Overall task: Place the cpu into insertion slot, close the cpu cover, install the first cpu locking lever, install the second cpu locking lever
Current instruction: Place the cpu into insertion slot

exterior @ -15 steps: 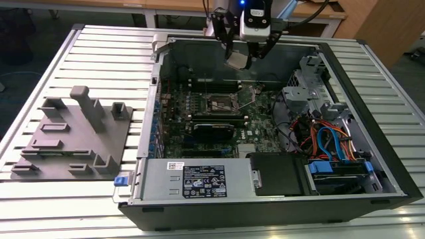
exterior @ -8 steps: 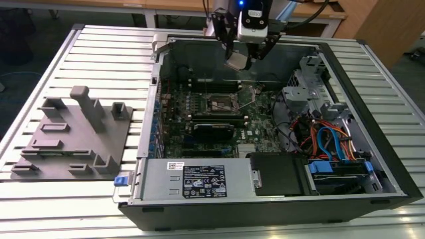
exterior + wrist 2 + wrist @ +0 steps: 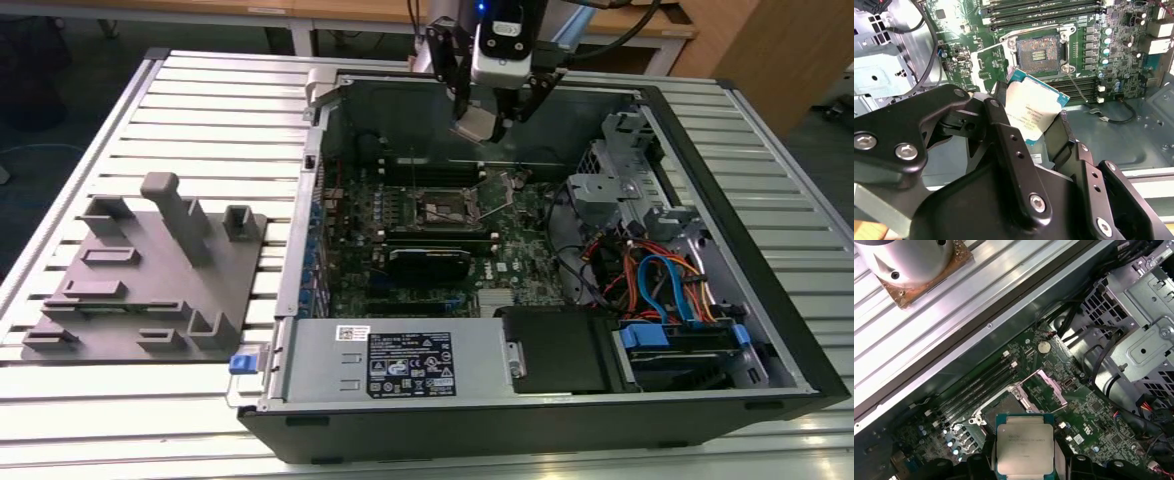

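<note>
at the exterior view's left a grey fixture block (image 3: 147, 270) sits on the slatted table (image 3: 200, 90), well apart from the work. in the middle, inside the open computer case (image 3: 534, 428), the insertion slot (image 3: 442, 208) lies bare with the cpu cover (image 3: 992, 62) swung up off it, leaving room for the chip. above it, the gripper (image 3: 483, 122) is clamped on the cpu (image 3: 1031, 112) by opposite edges, clear of the board, probably sparing its contacts.

exterior view: high, angled down, whole computer case (image 3: 534, 435) | both wrist views: close, share insertion slot (image 3: 1038, 50)
</note>
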Robot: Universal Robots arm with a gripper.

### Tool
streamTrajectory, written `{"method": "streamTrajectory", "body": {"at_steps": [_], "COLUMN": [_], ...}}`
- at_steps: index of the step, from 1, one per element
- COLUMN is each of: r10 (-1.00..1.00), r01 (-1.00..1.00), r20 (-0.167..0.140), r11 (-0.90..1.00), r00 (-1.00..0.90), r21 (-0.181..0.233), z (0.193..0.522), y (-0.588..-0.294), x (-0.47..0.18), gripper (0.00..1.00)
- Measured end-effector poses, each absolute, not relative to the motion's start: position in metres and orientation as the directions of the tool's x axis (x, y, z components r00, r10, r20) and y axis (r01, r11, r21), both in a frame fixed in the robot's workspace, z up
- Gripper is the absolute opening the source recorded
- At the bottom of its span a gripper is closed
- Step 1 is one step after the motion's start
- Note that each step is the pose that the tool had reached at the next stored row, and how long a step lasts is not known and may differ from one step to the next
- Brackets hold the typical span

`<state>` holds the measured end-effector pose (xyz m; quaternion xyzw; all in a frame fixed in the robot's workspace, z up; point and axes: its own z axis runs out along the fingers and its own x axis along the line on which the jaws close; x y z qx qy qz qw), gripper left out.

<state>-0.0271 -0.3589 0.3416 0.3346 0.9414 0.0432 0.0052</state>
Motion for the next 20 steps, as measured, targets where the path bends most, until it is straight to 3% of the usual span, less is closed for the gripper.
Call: {"method": "streamTrajectory", "body": {"at_steps": [20], "r10": [0.722], "r01": [0.720], "r20": [0.019], "r11": [0.688], "r00": [-0.692], "r21": [0.085], "z": [0.3373], "y": [-0.3589], "x": [-0.0278], "gripper": [0.54]}}
